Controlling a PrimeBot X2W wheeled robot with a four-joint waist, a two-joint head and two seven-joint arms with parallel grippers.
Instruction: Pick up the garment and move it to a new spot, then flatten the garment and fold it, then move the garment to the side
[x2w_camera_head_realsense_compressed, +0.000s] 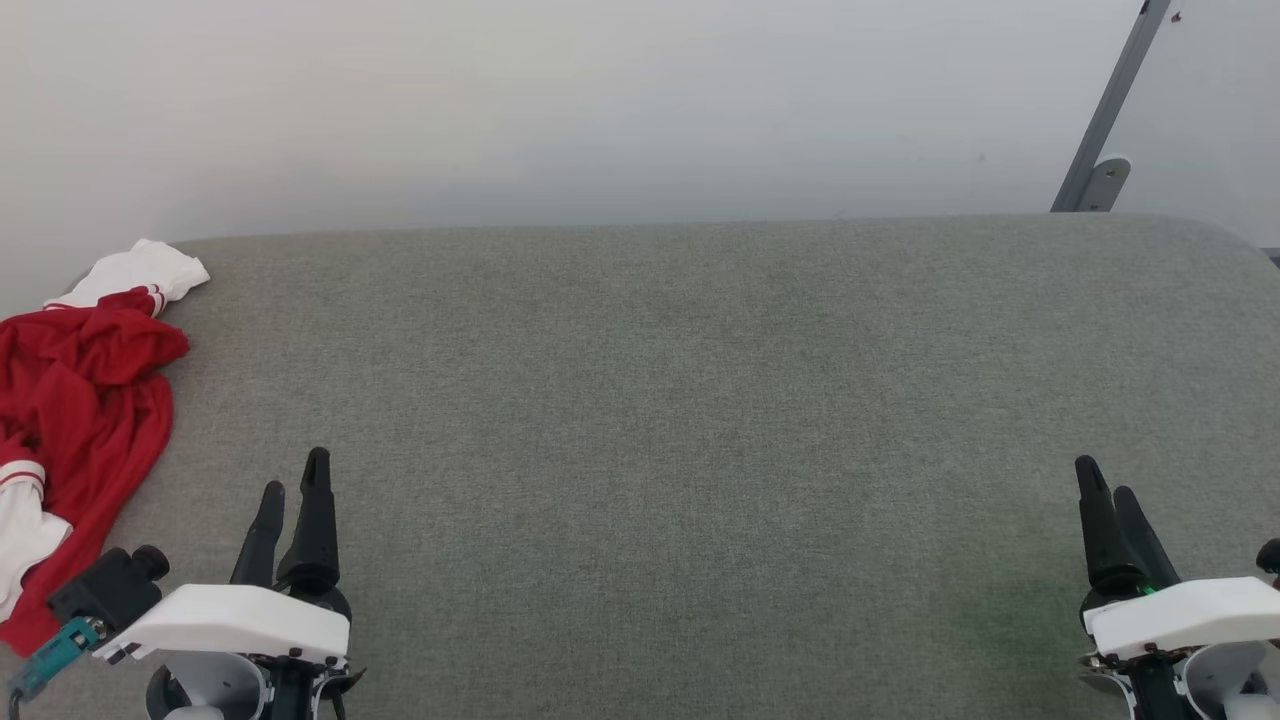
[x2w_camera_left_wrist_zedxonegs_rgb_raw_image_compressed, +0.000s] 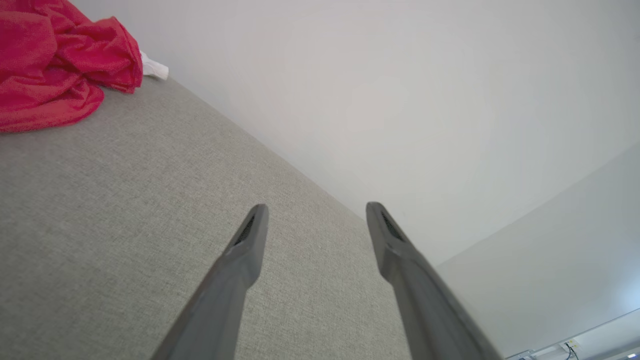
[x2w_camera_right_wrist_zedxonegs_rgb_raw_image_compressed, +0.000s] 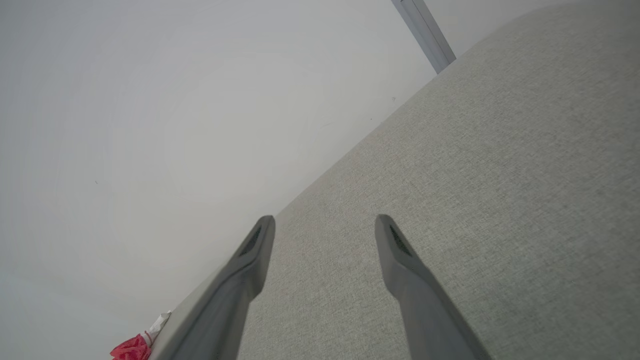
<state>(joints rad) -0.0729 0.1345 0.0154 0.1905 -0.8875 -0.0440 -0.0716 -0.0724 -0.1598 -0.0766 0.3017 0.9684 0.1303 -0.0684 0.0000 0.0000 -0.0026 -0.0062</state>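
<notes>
Head view: the garment (x2w_camera_head_realsense_compressed: 85, 400) lay crumpled at the tabletop's (x2w_camera_head_realsense_compressed: 650, 450) left edge, with a white sleeve at its far end. Left gripper (x2w_camera_head_realsense_compressed: 295, 472) and right gripper (x2w_camera_head_realsense_compressed: 1105, 478) hovered well apart, both empty.

Left wrist view: jaws wide, the red heap near but untouched.

Right wrist view: jaws wide, the heap well off.

The cloth looked light and limp. It was probably best pinched at a raised red fold, by the left gripper.

Head camera looks down; low wrist cameras share the garment (x2w_camera_head_realsense_compressed: 85, 400).
</notes>
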